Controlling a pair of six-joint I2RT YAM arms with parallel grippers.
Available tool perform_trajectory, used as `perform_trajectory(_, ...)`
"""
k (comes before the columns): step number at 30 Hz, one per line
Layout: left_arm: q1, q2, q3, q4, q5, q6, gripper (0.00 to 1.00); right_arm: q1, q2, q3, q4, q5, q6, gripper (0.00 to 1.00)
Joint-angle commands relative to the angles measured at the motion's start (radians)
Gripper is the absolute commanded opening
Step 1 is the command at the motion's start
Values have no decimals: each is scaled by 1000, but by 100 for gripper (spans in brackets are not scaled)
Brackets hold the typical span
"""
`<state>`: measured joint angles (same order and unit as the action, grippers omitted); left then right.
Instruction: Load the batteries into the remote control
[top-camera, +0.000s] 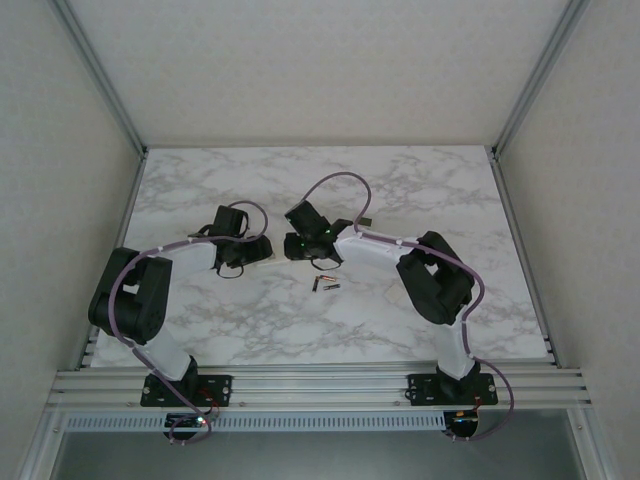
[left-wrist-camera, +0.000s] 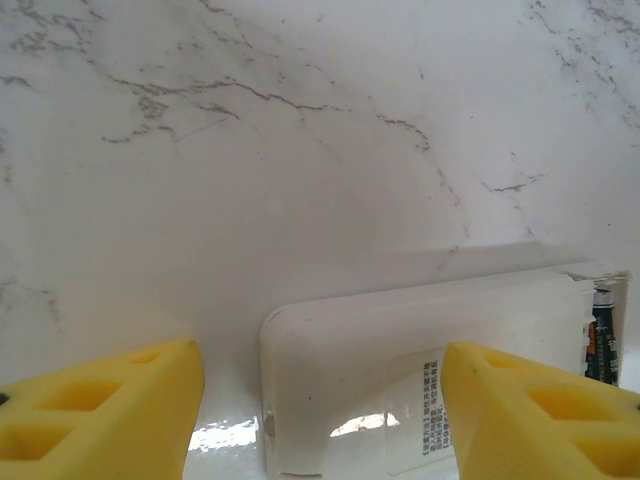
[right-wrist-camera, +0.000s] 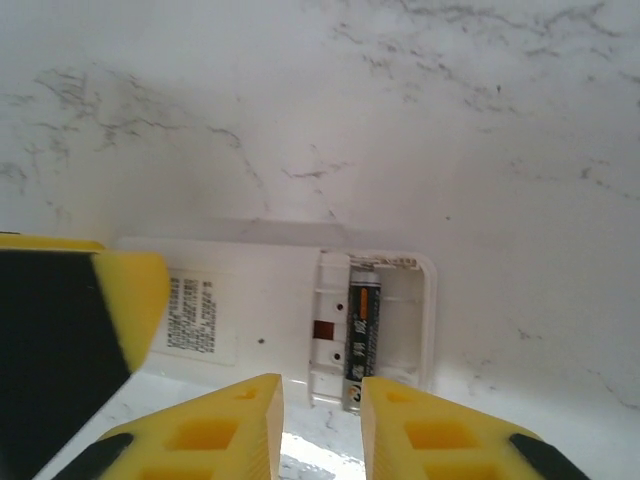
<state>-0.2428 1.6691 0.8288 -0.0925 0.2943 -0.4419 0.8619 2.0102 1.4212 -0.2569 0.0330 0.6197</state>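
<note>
**Fig. Battery loading, three views.**

**Top view.** Both arms reach up from the bottom edge over a marble table (top-camera: 420, 190). The L gripper (top-camera: 236, 252) sits left of centre. The R gripper (top-camera: 308, 243) is just right of it, and the two are near each other. Three loose batteries (top-camera: 325, 284) lie close together on the tabletop just below the R gripper, apart from both claws.

**R wrist view.** The white remote (right-wrist-camera: 250, 300) lies flat across mid-frame, back side up.
- A printed label (right-wrist-camera: 192, 315) is at its left and the open battery bay (right-wrist-camera: 400, 320) at its right.
- One battery (right-wrist-camera: 362, 335), dark w/ an orange band, lies lengthwise in the bay.
- The R gripper's yellow fingers (right-wrist-camera: 215, 425), bottom centre, stand a narrow gap apart w/ nothing pinched between them.
- Their tips are at the bay's near edge. The right-hand tip overlaps the battery's lower end, but contact can't be told.
- One finger of the L gripper (right-wrist-camera: 70, 320), yellow and black, covers the remote's label end at the left of the frame.

**L wrist view.** The L gripper's fingers (left-wrist-camera: 110, 410) are spread wide, at lower left and lower right.
- The remote's rounded end lies between them at lower centre.
- The left-hand finger is clear of the remote's edge. The right-hand finger overlaps the body, touch not determinable.
- The seated battery shows at the far right edge of the frame.
</note>
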Motion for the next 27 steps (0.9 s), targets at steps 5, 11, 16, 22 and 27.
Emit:
perform_trajectory(5,-18,10,13,6,6,-1,65,-2,28,48,-64,57,-27,15)
perform_trajectory(11,-19,11,21,1,3,0,64,-3,94,77,-77,69,-35,12)
perform_trajectory(16,-20,13,19,4,1,1,64,-2,161,110,-115,84,-32,10)
perform_trajectory(22,-22,18,15,4,1,1,64,2,203,119,-127,45,-21,7)
perform_trajectory(27,-23,5,14,2,-11,-1,64,2,115,118,-164,49,-24,8)
